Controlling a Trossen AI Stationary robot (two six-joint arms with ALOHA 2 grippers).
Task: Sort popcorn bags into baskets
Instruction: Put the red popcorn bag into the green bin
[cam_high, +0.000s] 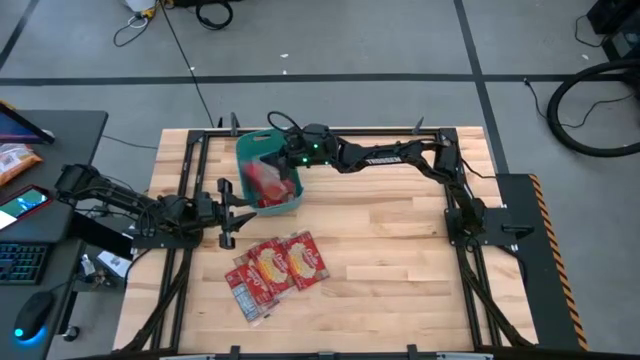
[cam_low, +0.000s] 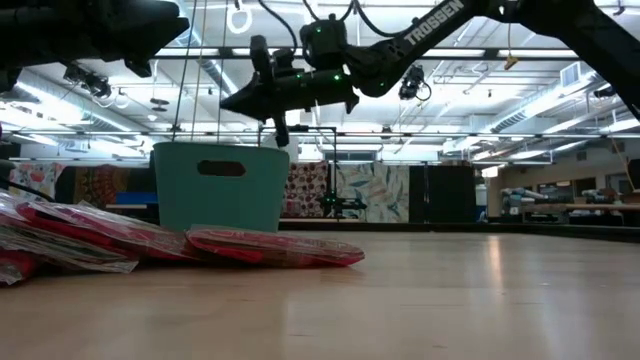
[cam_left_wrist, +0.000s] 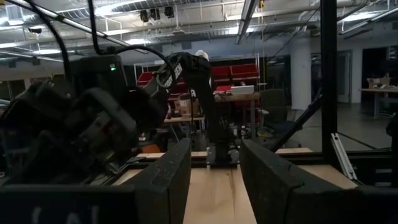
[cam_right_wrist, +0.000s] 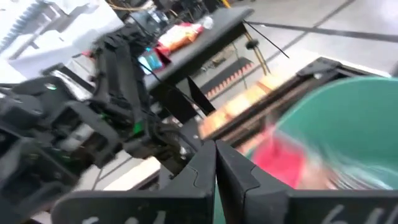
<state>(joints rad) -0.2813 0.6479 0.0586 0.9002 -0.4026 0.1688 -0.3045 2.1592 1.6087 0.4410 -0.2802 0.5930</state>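
The teal basket (cam_high: 243, 150) (cam_low: 220, 195) stands at the table's far left of centre, with red popcorn bags (cam_high: 270, 181) (cam_right_wrist: 280, 163) lying inside it. Several more popcorn bags (cam_high: 275, 268) (cam_low: 270, 246) lie flat in an overlapping pile on the wood, nearer the front edge. My right gripper (cam_high: 265, 152) (cam_low: 230, 102) (cam_right_wrist: 216, 163) hovers level above the basket's far part, shut, with nothing between its fingers. My left gripper (cam_high: 232, 206) (cam_left_wrist: 214, 186) stands open and empty just left of the basket.
Black frame rails (cam_high: 200, 150) run along the table's edges. A desk (cam_high: 50, 150) with a keyboard, a phone and a snack bag stands off the left side. Bare wood (cam_high: 390, 260) lies to the right of the pile.
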